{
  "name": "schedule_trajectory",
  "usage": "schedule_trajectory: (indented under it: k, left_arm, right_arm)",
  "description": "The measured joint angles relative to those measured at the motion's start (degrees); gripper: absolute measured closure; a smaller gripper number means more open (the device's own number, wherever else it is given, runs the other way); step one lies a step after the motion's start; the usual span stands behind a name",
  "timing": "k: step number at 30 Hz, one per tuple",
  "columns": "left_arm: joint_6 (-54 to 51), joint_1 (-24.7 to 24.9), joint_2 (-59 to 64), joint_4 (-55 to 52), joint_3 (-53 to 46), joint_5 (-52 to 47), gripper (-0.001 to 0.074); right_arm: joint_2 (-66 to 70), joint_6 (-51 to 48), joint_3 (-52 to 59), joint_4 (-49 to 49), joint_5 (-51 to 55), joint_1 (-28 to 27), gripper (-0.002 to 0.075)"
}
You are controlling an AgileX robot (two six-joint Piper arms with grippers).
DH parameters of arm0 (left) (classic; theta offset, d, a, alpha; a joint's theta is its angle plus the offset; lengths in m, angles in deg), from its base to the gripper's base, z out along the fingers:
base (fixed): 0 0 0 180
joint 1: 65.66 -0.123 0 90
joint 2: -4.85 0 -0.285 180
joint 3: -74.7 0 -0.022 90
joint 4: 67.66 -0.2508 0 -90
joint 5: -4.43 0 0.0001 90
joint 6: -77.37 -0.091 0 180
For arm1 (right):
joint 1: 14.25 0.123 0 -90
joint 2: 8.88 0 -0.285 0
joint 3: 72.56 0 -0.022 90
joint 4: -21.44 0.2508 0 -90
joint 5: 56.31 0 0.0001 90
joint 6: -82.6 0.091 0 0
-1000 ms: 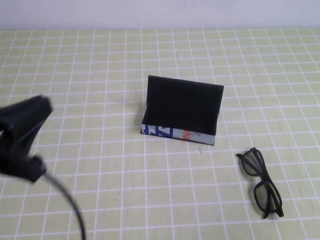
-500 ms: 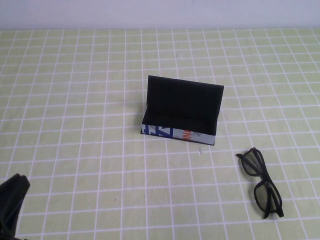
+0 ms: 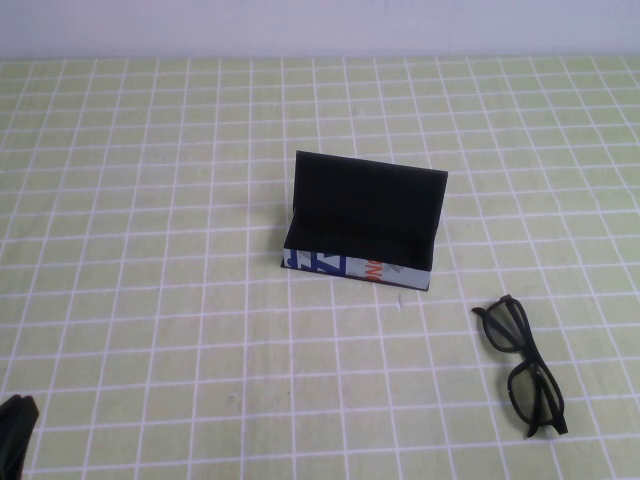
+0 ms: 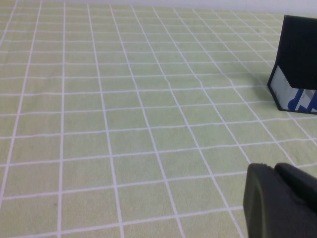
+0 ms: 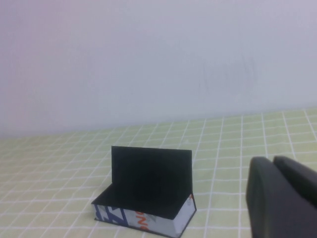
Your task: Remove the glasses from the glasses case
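The glasses case (image 3: 362,222) stands in the middle of the table with its black lid upright; its white side with blue and orange print faces me. Its inside looks dark, and no glasses show in it. The black glasses (image 3: 522,366) lie folded on the cloth at the front right, apart from the case. My left gripper (image 3: 14,430) is at the front left corner, far from both, with its fingers together and empty (image 4: 275,167). My right gripper (image 5: 273,161) is out of the high view; its fingers are together and empty, well back from the case (image 5: 148,191).
A green cloth with a white grid (image 3: 180,300) covers the table. A pale wall (image 3: 320,25) runs along the far edge. One end of the case shows in the left wrist view (image 4: 297,74).
My left arm has drawn back toward the front left corner and has almost left the high view. The case and the glasses have not moved.
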Motion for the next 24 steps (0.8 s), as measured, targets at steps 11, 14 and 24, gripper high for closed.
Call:
schedule_trajectory:
  k: [11, 14, 24]
  left_arm:
    - [0.0, 0.0, 0.0, 0.2, 0.0, 0.0, 0.0739]
    - [0.0, 0.0, 0.0, 0.29, 0.0, 0.0, 0.0739]
    - [0.0, 0.0, 0.0, 0.29, 0.0, 0.0, 0.0739]
  right_arm:
    - [0.0, 0.0, 0.13, 0.13, -0.45, 0.0, 0.0743]
    - [0.0, 0.0, 0.13, 0.13, -0.67, 0.0, 0.0743]
    - [-1.0, -0.58, 4.53, -2.29, 0.57, -10.57, 0.0743]
